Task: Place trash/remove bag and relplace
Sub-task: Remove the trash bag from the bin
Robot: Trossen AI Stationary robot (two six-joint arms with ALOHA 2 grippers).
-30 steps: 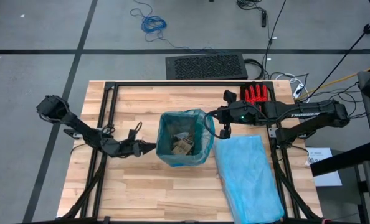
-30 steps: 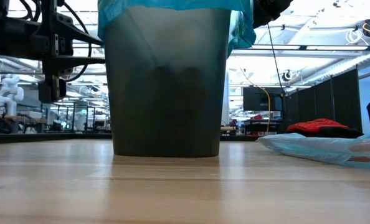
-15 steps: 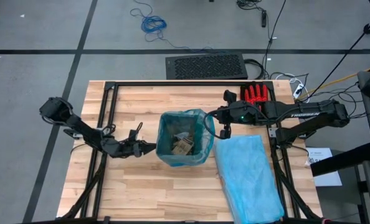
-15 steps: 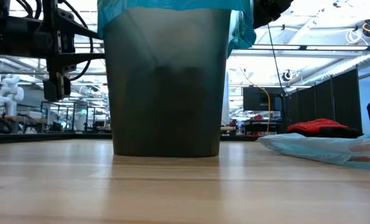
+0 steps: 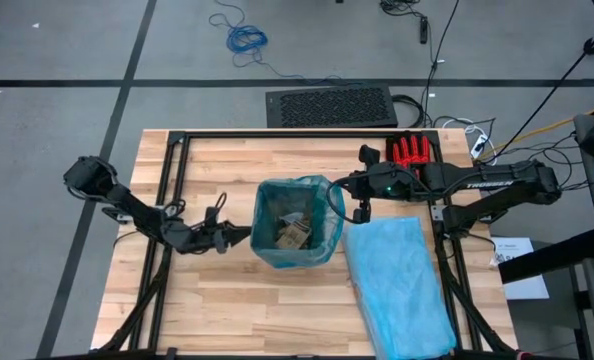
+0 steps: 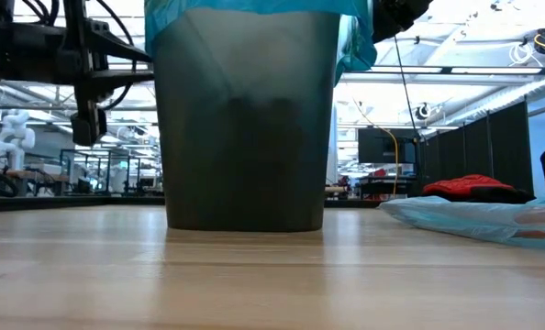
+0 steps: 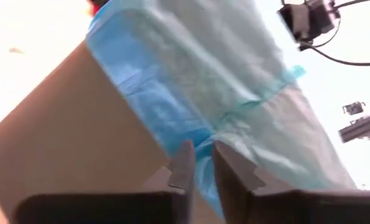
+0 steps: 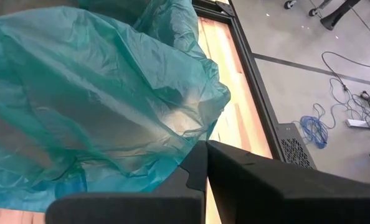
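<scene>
A: While the thin, crinkly teal-green plastic bin liner (image 5: pixel 295 232) sits folded over the rim of the dark grey plastic bin (image 6: pixel 245 128) mid-table, we've got a gripper on each side of it. Right gripper (image 8: pixel 203 163) is at the liner's right edge, fingers together, with no fold of the film seen between them in the rt wrist view.

B: And the left gripper (image 7: pixel 199 163)?

A: At the bin's left rim. Fingers are nearly together w/ the liner's folded hem between the tips, but we can't tell if they've truly bitten on it or are only closing round it.

B: Trash?

A: Crumpled brown paper wads (image 5: pixel 292 232) lie inside the liner, at the bottom of the bin. So we judge the filling is done, and lifting the liner out is the step in hand.

B: Risks from here?

A: Three, imo. If the left bite is shallow, the hem slips out as we lift, the bag tips toward that side and wads spill. If we pull the two sides unevenly, thin film can stretch or tear at the right edge. And if the liner clings to the rim, the bin may lift or tip w/ it.

B: The spare?

A: Paler sky-blue plastic bag (image 5: pixel 402 285) lies flat on the wooden table (image 5: pixel 207 310) to the bin's right, near the red glove (image 5: pixel 412 152). A swinging full liner could drag across it.
</scene>
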